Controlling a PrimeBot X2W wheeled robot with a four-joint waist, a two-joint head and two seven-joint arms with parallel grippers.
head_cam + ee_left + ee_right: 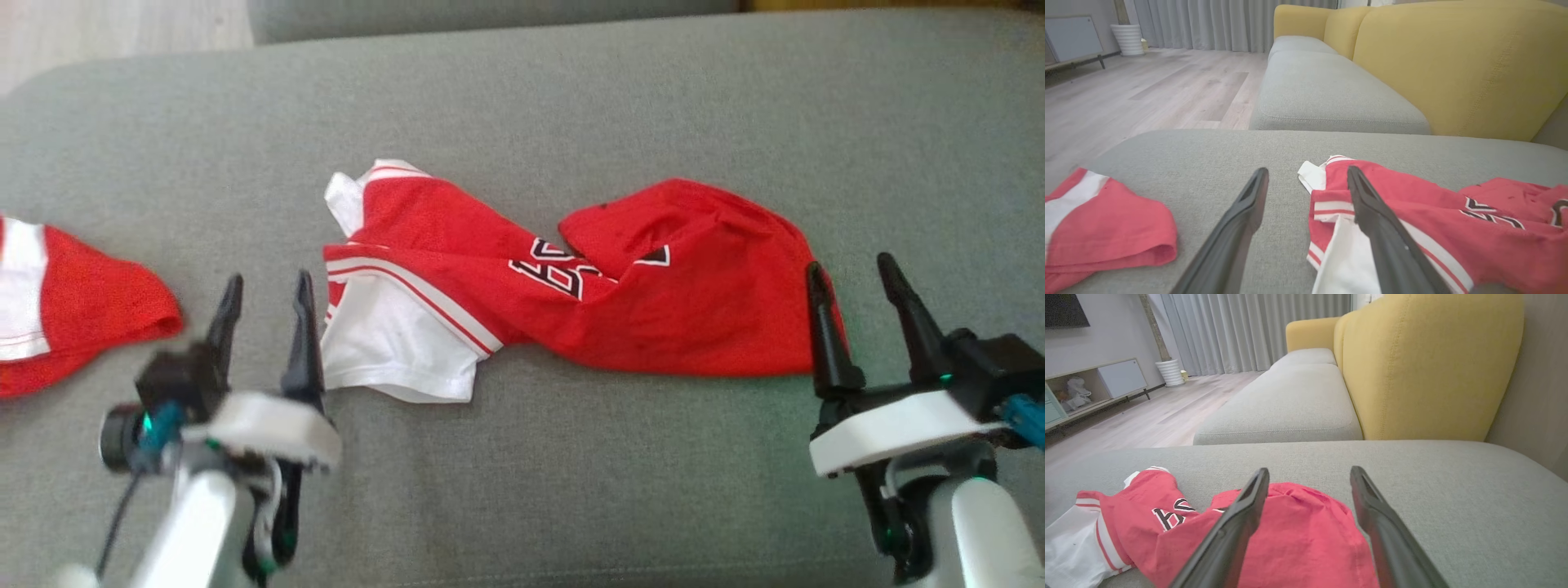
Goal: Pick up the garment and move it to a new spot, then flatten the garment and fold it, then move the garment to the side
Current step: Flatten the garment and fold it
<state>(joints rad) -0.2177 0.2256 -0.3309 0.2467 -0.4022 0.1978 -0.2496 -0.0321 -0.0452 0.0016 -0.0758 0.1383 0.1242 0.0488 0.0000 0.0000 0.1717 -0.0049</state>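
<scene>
Wrist views add the yellow sofa back (1453,69) and wood floor (1147,94) beyond the grey cushion (522,106). Left gripper (269,276) fingers spread wide, empty, red jersey (457,237) just to its right. Right gripper (849,261) spread wide, empty, at the jersey's right end. Second red garment (73,310) lies left of the left gripper.
</scene>
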